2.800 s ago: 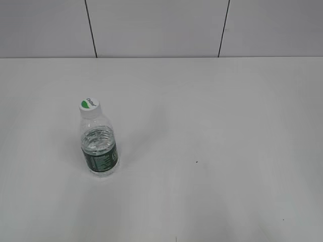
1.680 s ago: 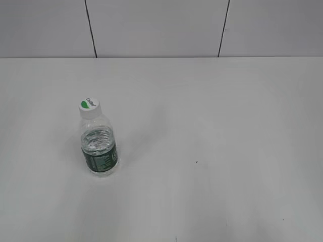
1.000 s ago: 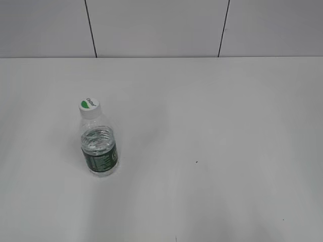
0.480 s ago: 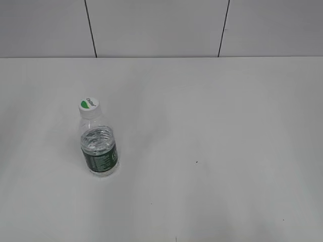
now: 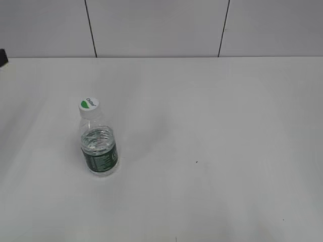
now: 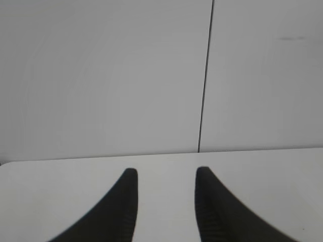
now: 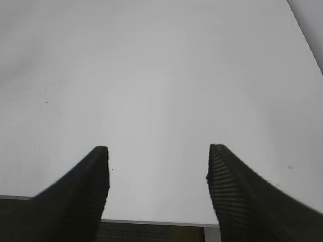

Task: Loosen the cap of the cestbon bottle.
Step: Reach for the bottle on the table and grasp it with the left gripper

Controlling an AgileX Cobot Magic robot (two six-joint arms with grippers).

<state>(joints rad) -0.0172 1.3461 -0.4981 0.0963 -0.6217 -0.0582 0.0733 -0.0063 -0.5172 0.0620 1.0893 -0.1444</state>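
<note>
Peeking in at the exterior view's left edge, a dark bit of arm [image 5: 3, 56] is new. Left gripper [image 6: 164, 174] hangs parted, empty, facing the wall [image 6: 101, 75]; bottle [image 5: 99, 146] stands left on the table [image 5: 212, 126], cap [image 5: 89, 107] on, open room all around. Right gripper [image 7: 157, 151] gapes wide, empty.

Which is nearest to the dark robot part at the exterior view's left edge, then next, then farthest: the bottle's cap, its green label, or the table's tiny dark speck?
From that dark part, probably the left arm:
1. cap, atop the bottle, on the left.
2. green label, lower on the bottle.
3. dark speck, right of centre on the table.
</note>
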